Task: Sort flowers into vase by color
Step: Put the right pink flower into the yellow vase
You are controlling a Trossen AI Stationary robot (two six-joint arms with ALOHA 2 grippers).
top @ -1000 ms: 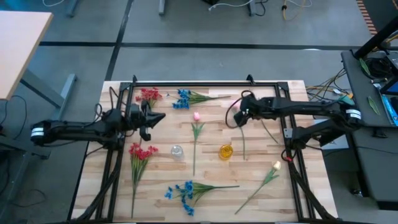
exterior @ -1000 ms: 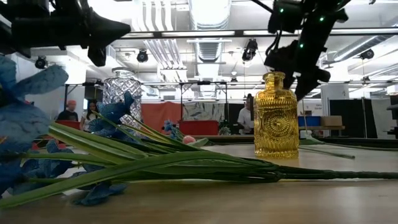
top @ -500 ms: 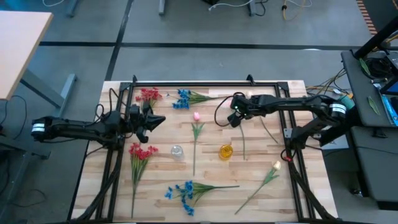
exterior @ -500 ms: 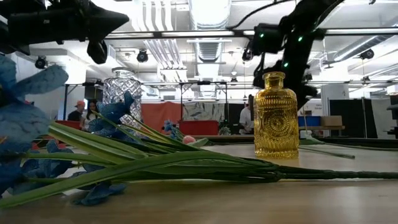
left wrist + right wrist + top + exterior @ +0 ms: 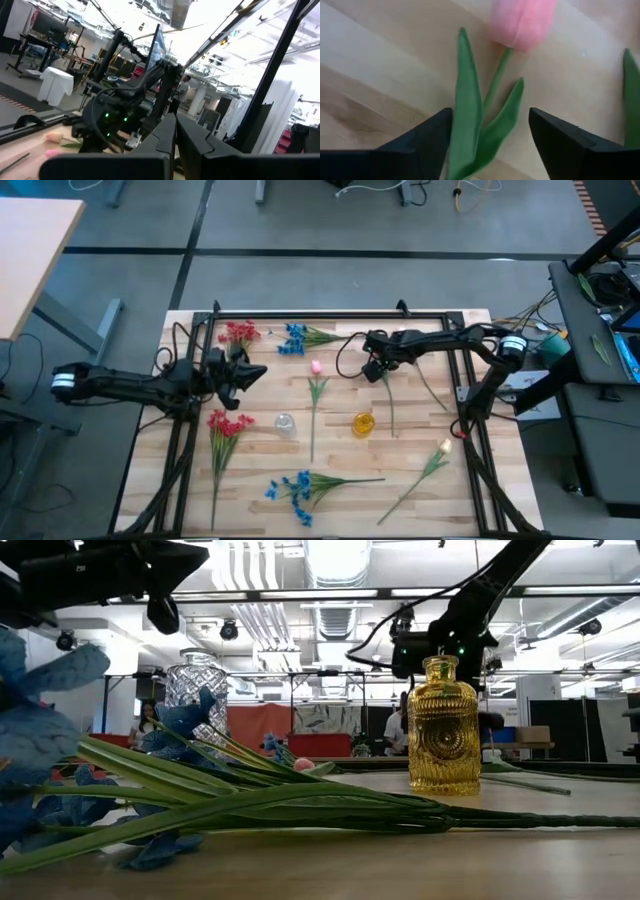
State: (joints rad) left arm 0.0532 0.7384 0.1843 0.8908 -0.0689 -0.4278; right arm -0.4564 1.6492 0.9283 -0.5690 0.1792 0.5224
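Pink tulip [image 5: 522, 22] blossom and leaves cut off by edges

Matt wooden table [image 5: 420, 500] (pale planks).

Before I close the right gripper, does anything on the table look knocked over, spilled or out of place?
Nothing stands out. The amber vase and the clear vase both stand upright and hold no flowers, which all lie flat on the table. The right gripper, open, straddles the pink tulip stem; the left gripper waits beside the red sprays.
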